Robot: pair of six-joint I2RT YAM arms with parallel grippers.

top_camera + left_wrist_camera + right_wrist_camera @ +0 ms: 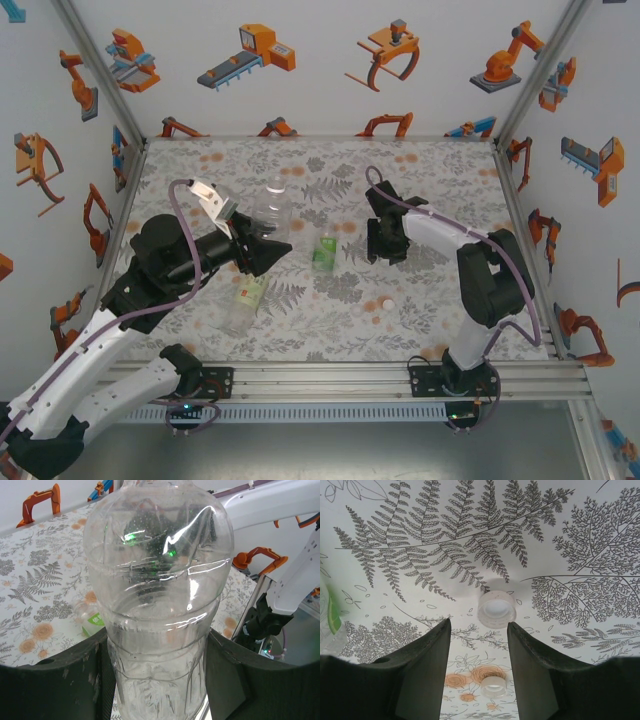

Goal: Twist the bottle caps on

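Bottles, three in all, share a table [430, 180] covered in a fern and flower print. The plain bottle [272, 205] [157, 555] is the one being held. The left gripper [262, 243] [157, 640] is clamped on it, its black fingers [75, 680] pressing both sides of the ribbed lower body. The bottle's rounded shoulder bulges well beyond the fingertips. Its neck runs off the top of the left wrist view, so I cannot tell there whether it carries a cap.

The yellow-green bottle [245, 298] lies on its side on the table. It is near the left jaws, on the side toward the arm bases, and clear of them. The green bottle [323, 250] [92, 622] sits on the table between the two grippers, touching neither. It is upright.

The right gripper [385, 248] [479, 625] hangs over the table pointing down. Its jaws stand apart and grip nothing.

Two caps, pale and round, lie on the table below the right gripper. The far cap [496, 609] is open side up, just beyond the fingertips and in line with the gap between them. The near cap [493, 686] shows through that gap, further back toward the palm, beside an orange flower in the print. Neither cap touches a finger.
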